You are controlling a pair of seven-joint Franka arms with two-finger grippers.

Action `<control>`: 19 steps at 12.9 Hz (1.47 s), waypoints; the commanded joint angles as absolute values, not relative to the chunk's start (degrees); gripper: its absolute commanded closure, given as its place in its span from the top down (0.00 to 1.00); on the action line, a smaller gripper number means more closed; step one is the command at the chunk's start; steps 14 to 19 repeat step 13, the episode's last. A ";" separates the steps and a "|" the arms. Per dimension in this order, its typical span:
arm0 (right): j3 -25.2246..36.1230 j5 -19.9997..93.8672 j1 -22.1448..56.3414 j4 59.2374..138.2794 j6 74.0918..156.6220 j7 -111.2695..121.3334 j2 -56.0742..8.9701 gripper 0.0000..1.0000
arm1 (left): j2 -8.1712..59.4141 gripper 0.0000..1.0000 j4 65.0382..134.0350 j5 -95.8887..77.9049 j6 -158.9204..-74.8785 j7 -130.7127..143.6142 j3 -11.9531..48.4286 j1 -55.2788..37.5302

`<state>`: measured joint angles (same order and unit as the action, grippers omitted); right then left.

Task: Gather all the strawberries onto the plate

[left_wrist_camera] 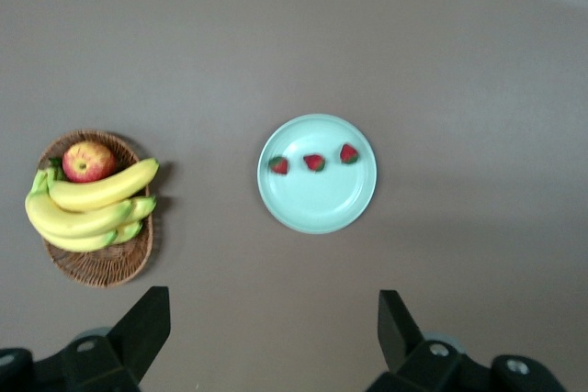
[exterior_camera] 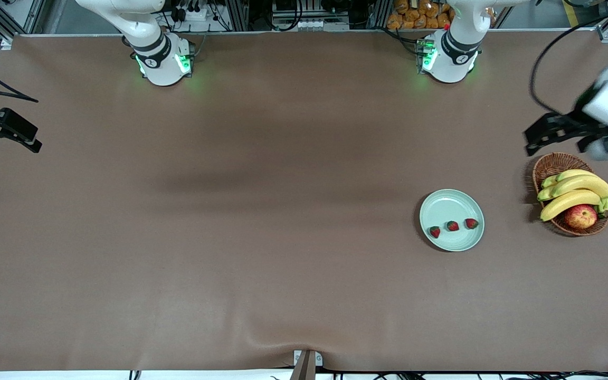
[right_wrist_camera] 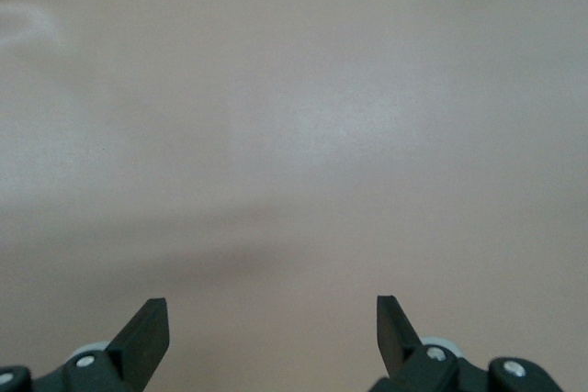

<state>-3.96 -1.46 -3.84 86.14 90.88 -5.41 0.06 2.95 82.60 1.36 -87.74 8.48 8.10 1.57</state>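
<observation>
Three strawberries (exterior_camera: 435, 231) (exterior_camera: 452, 226) (exterior_camera: 471, 223) lie in a row on the pale mint-green plate (exterior_camera: 449, 199), toward the left arm's end of the table. The left wrist view shows the same strawberries (left_wrist_camera: 278, 165) (left_wrist_camera: 314, 162) (left_wrist_camera: 349, 153) on the plate (left_wrist_camera: 317, 207). My left gripper (exterior_camera: 530, 143) (left_wrist_camera: 273, 319) hangs open and empty high over the table, by the basket's rim. Off at the right arm's end of the table, my right gripper (exterior_camera: 15, 145) (right_wrist_camera: 273, 319) is open over bare tabletop and holds nothing.
A brown wicker basket (exterior_camera: 549, 164) (left_wrist_camera: 103, 266) beside the plate holds a bunch of bananas (exterior_camera: 573, 192) (left_wrist_camera: 87, 208) and a red-yellow apple (exterior_camera: 581, 216) (left_wrist_camera: 88, 161). A brown cloth (exterior_camera: 230, 237) covers the whole table.
</observation>
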 commanded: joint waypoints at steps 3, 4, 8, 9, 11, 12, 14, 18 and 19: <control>-3.26 -2.90 -2.03 85.25 90.35 -5.01 -0.09 1.00 | -4.47 1.00 90.78 -2.11 -86.31 6.06 4.22 0.00; -2.38 -2.90 -1.33 85.17 90.26 -5.01 -0.09 1.00 | -5.70 1.00 92.44 -2.28 -86.31 6.06 3.26 -0.35; -1.67 -2.81 -0.44 85.17 90.53 -5.10 -0.09 1.00 | -8.00 1.00 95.27 -2.02 -87.37 6.06 1.94 -2.97; -1.23 -2.90 -0.09 85.17 90.53 -5.10 -0.09 1.00 | -7.91 1.00 95.01 -2.02 -87.28 6.33 0.80 -4.21; -0.88 -2.81 0.00 85.25 90.62 -5.10 -0.09 1.00 | -7.47 1.00 94.40 -1.93 -87.28 6.76 0.79 -4.31; -0.97 -2.81 0.00 85.25 90.79 -5.10 -0.09 1.00 | -7.56 1.00 94.31 -1.85 -87.19 6.85 0.79 -4.31; -0.97 -2.81 -0.09 85.17 90.88 -5.10 -0.09 1.00 | -7.56 1.00 94.31 -1.85 -86.93 6.94 0.79 -4.31; -0.97 -2.81 -0.09 85.17 90.88 -5.10 -0.09 1.00 | -7.56 1.00 94.31 -1.85 -86.93 6.94 0.79 -4.31; -0.97 -2.81 -0.09 85.17 90.88 -5.10 -0.09 1.00 | -7.56 1.00 94.31 -1.85 -86.93 6.94 0.79 -4.31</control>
